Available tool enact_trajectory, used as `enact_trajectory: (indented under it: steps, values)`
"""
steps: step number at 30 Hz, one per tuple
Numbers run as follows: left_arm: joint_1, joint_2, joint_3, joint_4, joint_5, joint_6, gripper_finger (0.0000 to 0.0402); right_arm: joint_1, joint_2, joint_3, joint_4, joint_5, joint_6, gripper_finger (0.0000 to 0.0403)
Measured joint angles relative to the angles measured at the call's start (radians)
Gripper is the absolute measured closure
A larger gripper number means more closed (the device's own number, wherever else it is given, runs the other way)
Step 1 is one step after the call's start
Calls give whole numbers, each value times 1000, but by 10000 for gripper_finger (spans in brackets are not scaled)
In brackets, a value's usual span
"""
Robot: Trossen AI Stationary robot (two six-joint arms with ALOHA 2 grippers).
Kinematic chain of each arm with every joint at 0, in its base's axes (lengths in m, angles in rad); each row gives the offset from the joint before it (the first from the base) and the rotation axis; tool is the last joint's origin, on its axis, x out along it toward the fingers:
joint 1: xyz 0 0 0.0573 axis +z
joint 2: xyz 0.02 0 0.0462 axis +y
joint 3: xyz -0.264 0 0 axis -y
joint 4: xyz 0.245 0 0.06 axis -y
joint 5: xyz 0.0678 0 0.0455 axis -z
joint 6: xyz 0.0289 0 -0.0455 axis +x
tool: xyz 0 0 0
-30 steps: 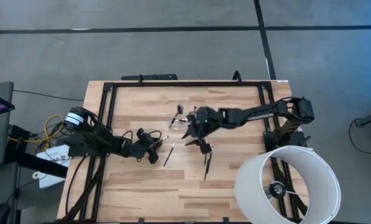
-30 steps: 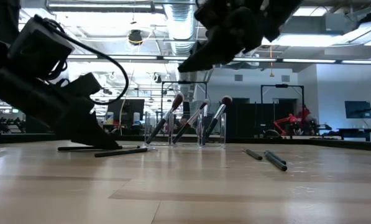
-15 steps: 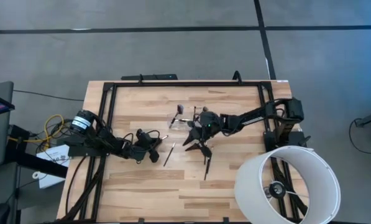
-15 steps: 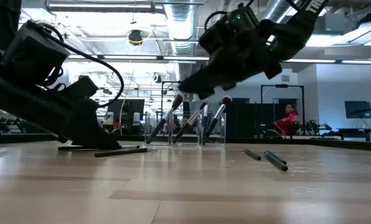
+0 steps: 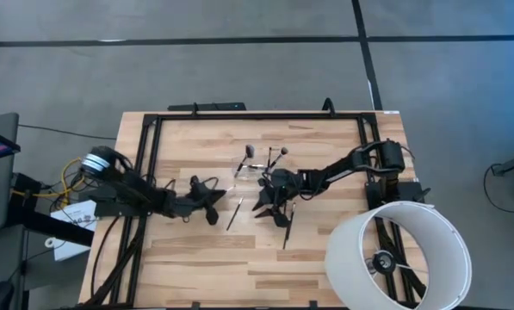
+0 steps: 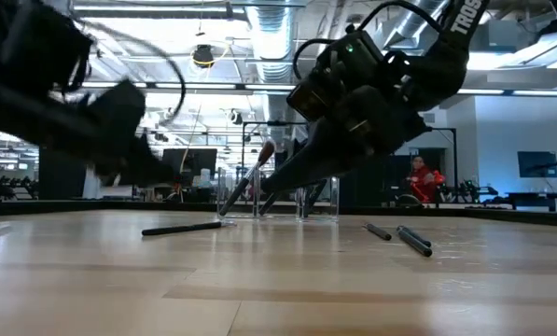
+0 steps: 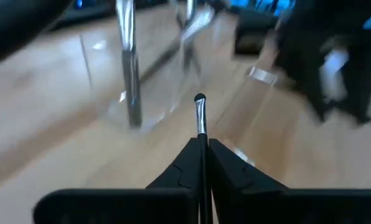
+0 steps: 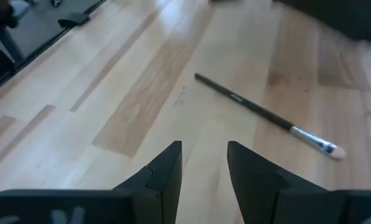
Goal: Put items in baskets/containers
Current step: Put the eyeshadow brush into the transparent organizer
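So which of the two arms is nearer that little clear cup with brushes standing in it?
The right. Its end effector hangs just beside the clear cup; the left end effector sits farther off, gripping a brush.

White capital letters "TROS" run along the dark right arm [image 6: 451, 37] at the upper right of the low view, cut off by the frame's top edge. No other text, number or sign can be read anywhere else.

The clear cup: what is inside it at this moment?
Inside the clear cup, brushes stand leaning: one red-tipped brush shows clearly. The right gripper, its jaws open, hangs in front and partly covers the other two.
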Motion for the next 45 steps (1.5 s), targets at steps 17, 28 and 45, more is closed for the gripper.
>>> enact_trajectory:
  steps: [17,28,45]
  values:
    - [303,-198,59,305,319,388,389,-10,-9,1,84,15,13,282]
    - [293,-143,66,512,532,499,387,-116,-318,3,69,191,95,282]
    - [275,-202,58,512,557,549,387,-104,-215,60,370,123,62,282]
